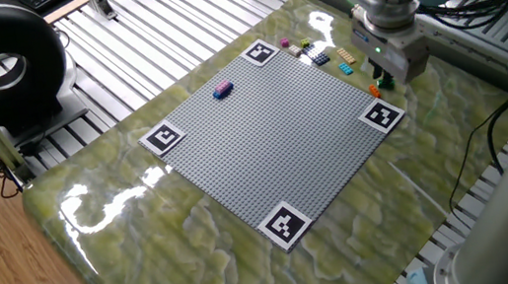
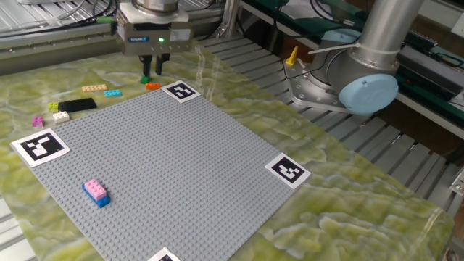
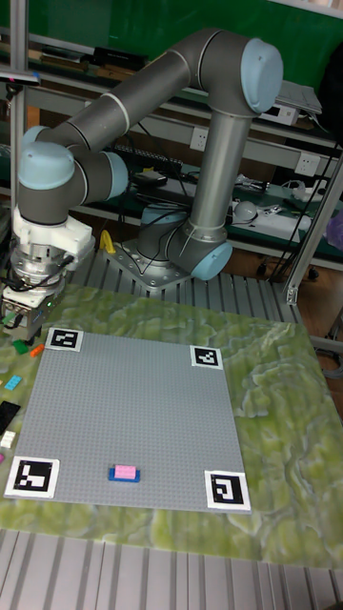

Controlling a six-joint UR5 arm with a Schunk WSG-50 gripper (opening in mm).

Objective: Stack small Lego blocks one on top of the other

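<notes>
My gripper (image 2: 151, 71) hangs low over the marbled table just beyond the far corner of the grey baseplate (image 2: 181, 167). Its fingers stand apart, open. A small green brick (image 2: 146, 78) lies under the left fingertip, and whether they touch cannot be told. An orange brick (image 2: 152, 86) lies just in front of it. On the baseplate a pink brick sits on a dark blue one (image 2: 96, 192), also seen as that stack (image 1: 223, 90) in the other view. In the tall view the gripper (image 3: 21, 331) is at the far left above the green brick.
Loose bricks lie off the plate's left edge: cyan (image 2: 112, 93), a tan flat one (image 2: 93, 88), black (image 2: 77, 105), yellow (image 2: 54, 106), white (image 2: 61, 115), pink (image 2: 37, 121). Marker tags (image 2: 180, 91) sit at the plate's corners. The arm's base (image 2: 341, 76) stands at the right.
</notes>
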